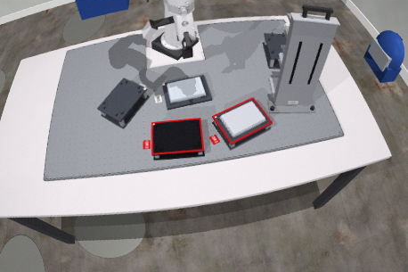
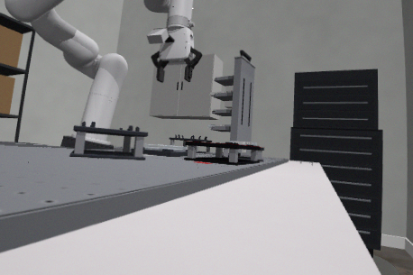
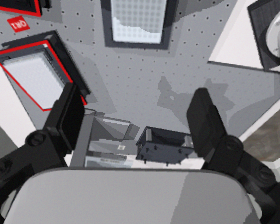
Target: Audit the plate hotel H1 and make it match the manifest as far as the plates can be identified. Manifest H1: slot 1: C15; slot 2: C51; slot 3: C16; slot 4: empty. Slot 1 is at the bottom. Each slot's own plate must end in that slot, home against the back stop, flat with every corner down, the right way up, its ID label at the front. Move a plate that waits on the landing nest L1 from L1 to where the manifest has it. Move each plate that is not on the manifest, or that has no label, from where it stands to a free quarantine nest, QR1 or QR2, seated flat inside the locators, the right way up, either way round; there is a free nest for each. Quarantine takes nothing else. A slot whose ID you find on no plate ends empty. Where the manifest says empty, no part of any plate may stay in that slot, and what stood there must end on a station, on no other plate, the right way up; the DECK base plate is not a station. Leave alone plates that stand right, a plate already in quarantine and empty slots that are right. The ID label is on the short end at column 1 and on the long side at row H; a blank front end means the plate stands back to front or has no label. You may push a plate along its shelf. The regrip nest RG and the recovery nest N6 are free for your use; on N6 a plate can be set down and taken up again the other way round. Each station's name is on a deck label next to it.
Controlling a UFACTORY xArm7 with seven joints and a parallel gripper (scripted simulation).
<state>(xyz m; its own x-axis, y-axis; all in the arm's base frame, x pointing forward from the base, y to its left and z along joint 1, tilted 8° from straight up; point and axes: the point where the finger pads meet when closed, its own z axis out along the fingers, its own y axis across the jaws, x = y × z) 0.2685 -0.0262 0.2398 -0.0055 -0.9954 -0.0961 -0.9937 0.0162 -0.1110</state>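
My gripper (image 1: 180, 49) (image 2: 175, 72) (image 3: 136, 98) is open and empty, high above the deck near the robot base. A clear plate (image 1: 187, 90) (image 3: 139, 20) lies flat on a dark nest in the middle of the deck. A second pale plate (image 1: 242, 119) (image 3: 31, 75) sits in the right red-framed quarantine nest. The left red-framed nest (image 1: 177, 136) is bare and black. The plate hotel (image 1: 307, 63) (image 2: 243, 100) (image 3: 103, 131) stands at the right. Its shelves (image 2: 223, 96) show side-on in the exterior view, and I cannot tell what they hold.
A dark tilted nest (image 1: 122, 101) (image 2: 110, 138) stands on the left of the deck. Another dark nest (image 1: 273, 47) (image 3: 166, 145) stands behind the hotel. Red deck labels (image 1: 145, 144) (image 3: 17, 23) lie beside the quarantine nests. The hotel's carry handle (image 1: 317, 11) sticks up.
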